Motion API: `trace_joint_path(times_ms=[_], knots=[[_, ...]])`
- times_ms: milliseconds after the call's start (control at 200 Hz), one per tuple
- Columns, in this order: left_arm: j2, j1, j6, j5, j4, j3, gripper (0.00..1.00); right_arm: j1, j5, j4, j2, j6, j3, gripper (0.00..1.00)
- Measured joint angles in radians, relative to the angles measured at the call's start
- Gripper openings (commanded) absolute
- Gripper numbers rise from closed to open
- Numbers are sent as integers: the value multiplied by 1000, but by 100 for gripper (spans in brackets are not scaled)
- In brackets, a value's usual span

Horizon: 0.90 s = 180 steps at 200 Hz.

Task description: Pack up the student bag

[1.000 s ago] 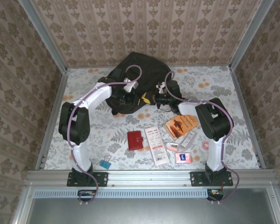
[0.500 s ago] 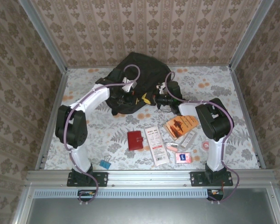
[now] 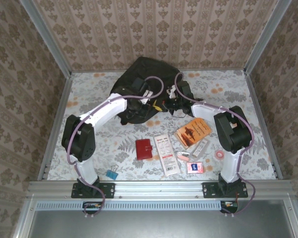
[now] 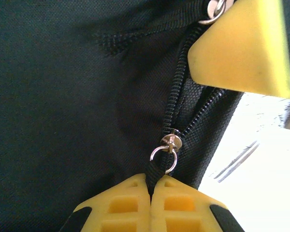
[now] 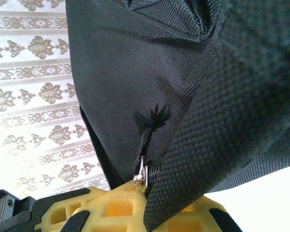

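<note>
Two pinches set: left gripper (image 4: 151,187) just closed on pull tab (image 4: 156,177), arm swung in toward right gripper (image 5: 135,187), itself clamped on fabric beside other zipper pull (image 5: 141,170). Location: student bag (image 3: 144,74) far centre of table (image 3: 238,89). I judge zip ready to open; wallet (image 3: 144,148) not yet packed.

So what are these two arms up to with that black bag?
They're working on the student bag at the back of the table, apparently to open it for packing. The left claw is shut on a black zipper tab, and the zipper looks parted just past it. The right claw pinches fabric beside a metal zipper pull elsewhere on the bag. The red wallet, orange booklet and other small things lie loose, not yet packed.
</note>
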Motion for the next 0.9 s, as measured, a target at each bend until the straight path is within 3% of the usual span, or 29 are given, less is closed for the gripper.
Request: trace_joint_path(times_ms=[405, 720, 900], knots=[[-16, -79, 5, -157, -12, 0, 0, -1, 29, -245, -10, -141, 93, 0], [-77, -66, 8, -117, 30, -36, 0, -13, -68, -176, -10, -91, 93, 0], [-42, -59, 8, -107, -10, 13, 6, -15, -70, -143, -10, -80, 80, 0]])
